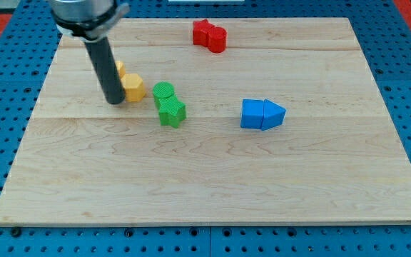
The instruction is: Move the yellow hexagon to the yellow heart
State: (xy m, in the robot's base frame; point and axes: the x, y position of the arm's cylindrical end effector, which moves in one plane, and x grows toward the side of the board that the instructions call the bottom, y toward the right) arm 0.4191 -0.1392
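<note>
The yellow hexagon [133,87] lies on the wooden board [212,178] at the upper left. The yellow heart [120,68] sits just up and left of it, touching or nearly touching, and is mostly hidden behind the rod. My tip [115,102] rests on the board right at the hexagon's left side, touching or almost touching it, below the heart.
A green round block [163,91] and a green star-like block [171,111] stand together right of the hexagon. A blue cube [252,114] and a blue triangle [274,114] touch at mid right. Two red blocks [210,35] sit at the top.
</note>
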